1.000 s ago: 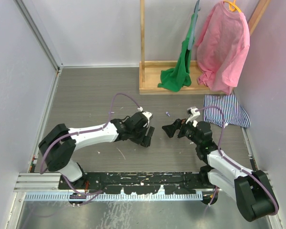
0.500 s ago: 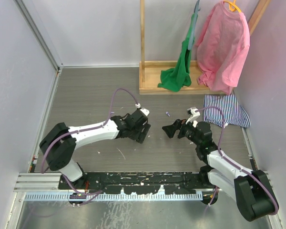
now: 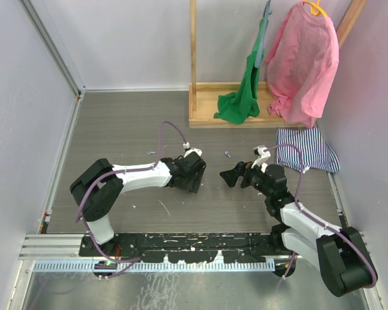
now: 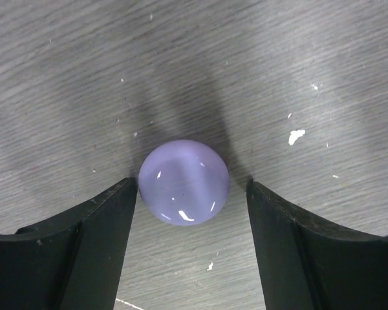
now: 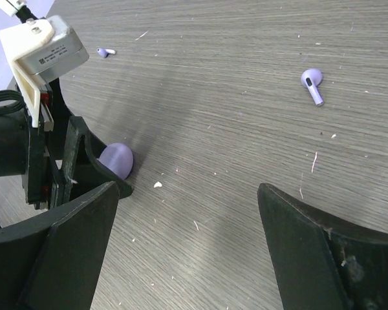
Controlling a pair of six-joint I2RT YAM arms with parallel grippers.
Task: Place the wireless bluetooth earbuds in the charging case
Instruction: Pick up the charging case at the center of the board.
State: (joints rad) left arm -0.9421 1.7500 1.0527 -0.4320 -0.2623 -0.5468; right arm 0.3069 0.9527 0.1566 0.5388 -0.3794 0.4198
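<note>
Lilac charging case (image 4: pixel 183 182), a smooth round puck, lies flat on the grey wood-grain desk (image 4: pixel 297 58). The left tool (image 4: pixel 193 188) is lowered over it with its jaws spread, one black finger (image 4: pixel 97 226) on each side of the case. The finger on the left of the wrist view sits right at the case's edge, and contact cannot be confirmed. The other finger stands just clear of the case.

The right tool (image 5: pixel 187 190) faces the left tool across a stretch of bare desk, its jaws spread wide with nothing between them.

One lilac earbud (image 5: pixel 312 85) lies loose on the desk, well apart from the case and to the far side of the right tool. A second earbud (image 5: pixel 105 51), very small in view, lies loose on the desk beyond the left tool, also well apart from the case.
</note>
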